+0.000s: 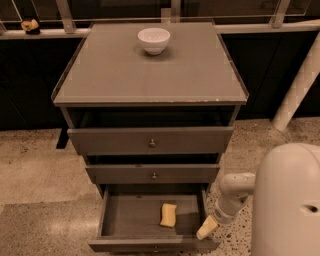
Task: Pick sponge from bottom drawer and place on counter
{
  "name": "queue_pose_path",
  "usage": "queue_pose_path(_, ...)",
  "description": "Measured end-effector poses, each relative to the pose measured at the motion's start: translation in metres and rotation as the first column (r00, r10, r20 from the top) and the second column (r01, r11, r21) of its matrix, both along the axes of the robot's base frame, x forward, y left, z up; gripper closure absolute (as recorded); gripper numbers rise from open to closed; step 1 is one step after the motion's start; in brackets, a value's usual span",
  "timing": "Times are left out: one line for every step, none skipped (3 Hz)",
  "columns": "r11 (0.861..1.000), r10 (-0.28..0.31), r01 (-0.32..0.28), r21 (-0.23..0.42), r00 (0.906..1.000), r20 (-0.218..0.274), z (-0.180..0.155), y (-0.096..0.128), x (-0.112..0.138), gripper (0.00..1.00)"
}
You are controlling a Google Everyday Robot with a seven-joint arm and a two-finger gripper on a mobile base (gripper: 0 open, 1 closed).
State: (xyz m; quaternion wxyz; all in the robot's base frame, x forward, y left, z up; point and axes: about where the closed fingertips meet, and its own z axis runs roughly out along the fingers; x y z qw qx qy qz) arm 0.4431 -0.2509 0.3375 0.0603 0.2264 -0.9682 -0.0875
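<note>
Speckled floor, bottom drawer open, sponge inside, gripper at its front corner (grip unreadable).

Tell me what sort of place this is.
Probably an indoor lab or office space: a grey drawer cabinet on a speckled stone floor, a railing behind. A white bowl sits on the counter, a sponge lies in the open bottom drawer, and the pincer hangs at its right edge.
</note>
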Motion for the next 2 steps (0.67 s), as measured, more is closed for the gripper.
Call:
queue_pose_path(0.992, -0.123, 0.119, -0.037, 0.9822, -0.142, -0.065, 0.005, -0.008, 0.0)
queue_pose_path(0.992, -0.127, 0.121, -0.037, 0.9711, -0.203, -0.1, 0.009, -0.033, 0.0)
